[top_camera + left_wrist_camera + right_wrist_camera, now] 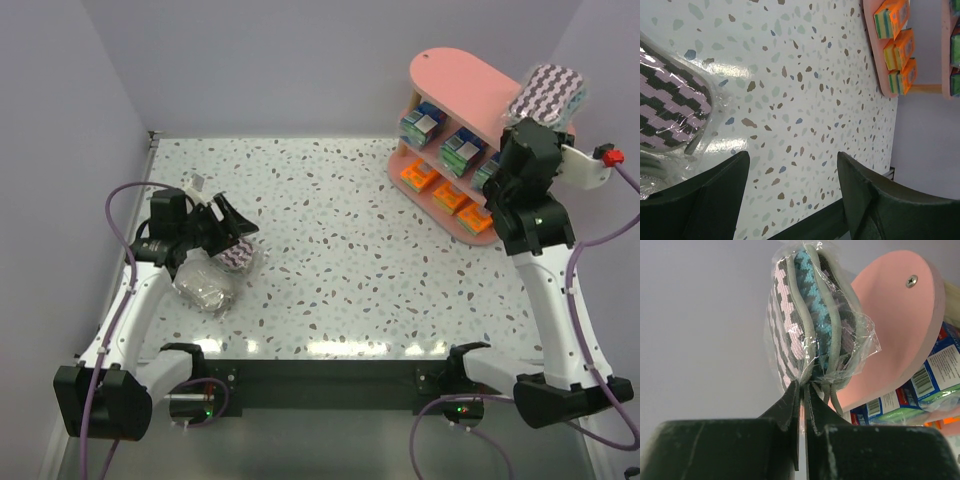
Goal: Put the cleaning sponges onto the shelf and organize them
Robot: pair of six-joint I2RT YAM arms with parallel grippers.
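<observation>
The pink three-tier shelf (470,85) stands at the far right, with green-and-blue packs (459,148) on its middle board and orange packs (448,196) on its bottom board. My right gripper (803,385) is shut on the wrap edge of a purple-white zigzag sponge pack (807,315) and holds it beside the top board's right end (545,92). My left gripper (792,162) is open and empty over the table, next to a purple zigzag pack (667,107) and a greyish pack (205,285) lying at the left.
Pale purple walls close the table at left, back and right. The speckled table (340,230) lies between the two arms. A black strip (320,372) runs along the near edge.
</observation>
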